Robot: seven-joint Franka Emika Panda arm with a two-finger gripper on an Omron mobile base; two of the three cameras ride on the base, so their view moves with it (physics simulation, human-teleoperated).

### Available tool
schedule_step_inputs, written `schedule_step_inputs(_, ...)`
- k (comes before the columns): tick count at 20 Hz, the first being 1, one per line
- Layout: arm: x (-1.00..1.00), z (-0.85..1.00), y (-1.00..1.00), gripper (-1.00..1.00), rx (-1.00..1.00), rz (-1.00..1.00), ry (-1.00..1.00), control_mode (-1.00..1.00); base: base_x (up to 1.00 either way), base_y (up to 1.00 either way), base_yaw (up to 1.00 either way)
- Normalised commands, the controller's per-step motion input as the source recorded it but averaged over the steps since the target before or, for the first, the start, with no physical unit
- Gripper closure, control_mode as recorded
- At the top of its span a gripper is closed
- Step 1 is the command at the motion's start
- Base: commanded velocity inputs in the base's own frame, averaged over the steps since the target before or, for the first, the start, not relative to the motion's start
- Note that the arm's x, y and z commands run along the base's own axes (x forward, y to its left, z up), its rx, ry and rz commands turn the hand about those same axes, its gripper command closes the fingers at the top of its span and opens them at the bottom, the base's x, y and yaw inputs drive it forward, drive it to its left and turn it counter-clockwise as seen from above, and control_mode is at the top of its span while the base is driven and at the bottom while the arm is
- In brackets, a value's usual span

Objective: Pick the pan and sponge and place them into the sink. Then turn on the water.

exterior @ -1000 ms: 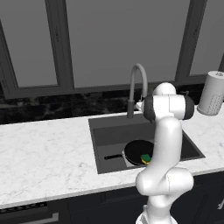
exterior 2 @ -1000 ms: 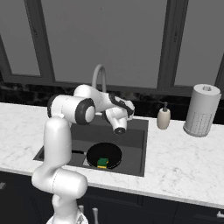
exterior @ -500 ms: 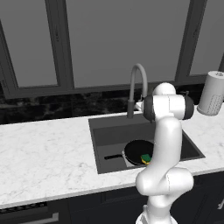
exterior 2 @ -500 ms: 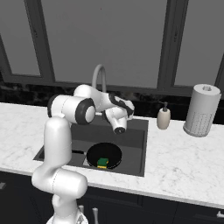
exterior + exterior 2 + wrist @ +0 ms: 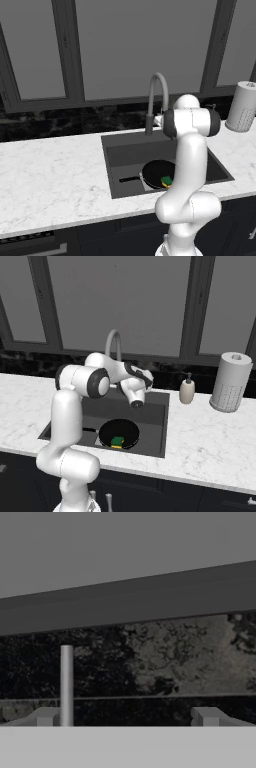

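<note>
Your pan (image 5: pixel 156 172) sits on the floor of the sink (image 5: pixel 125 150), low and just right of centre in the left base view, its short handle pointing left. The sponge (image 5: pixel 117 441) lies inside the pan, near its front rim. In the right base view your wrist (image 5: pixel 148 382) hangs mid-frame above the basin, mostly hiding the gripper at the foot of the arched faucet (image 5: pixel 113 341). In the hand view the fingertips (image 5: pixel 47 716) stand wide apart, holding nothing, facing the dark marbled backsplash (image 5: pixel 150 662). A soap pump bottle (image 5: pixel 187 391) and a paper towel roll (image 5: pixel 230 382) stand on the counter (image 5: pixel 200 441) at right.
</note>
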Motion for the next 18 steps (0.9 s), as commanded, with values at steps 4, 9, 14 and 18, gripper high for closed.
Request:
schedule_step_inputs(4,0.12,0.0,0.0,-1.0,0.0,0.0,0.0,-1.0,0.0,0.0,0.0)
schedule_step_inputs(9,0.01,0.0,-0.06,-1.0,0.0,0.0,0.0,-1.0,0.0,0.0,0.0)
schedule_step_inputs(14,-0.08,0.0,-0.42,-1.0,0.0,-0.01,0.0,-1.0,0.0,0.0,0.0)
schedule_step_inputs(18,-0.11,0.0,-0.61,-1.0,0.0,-0.02,0.0,-1.0,0.0,0.0,0.0)
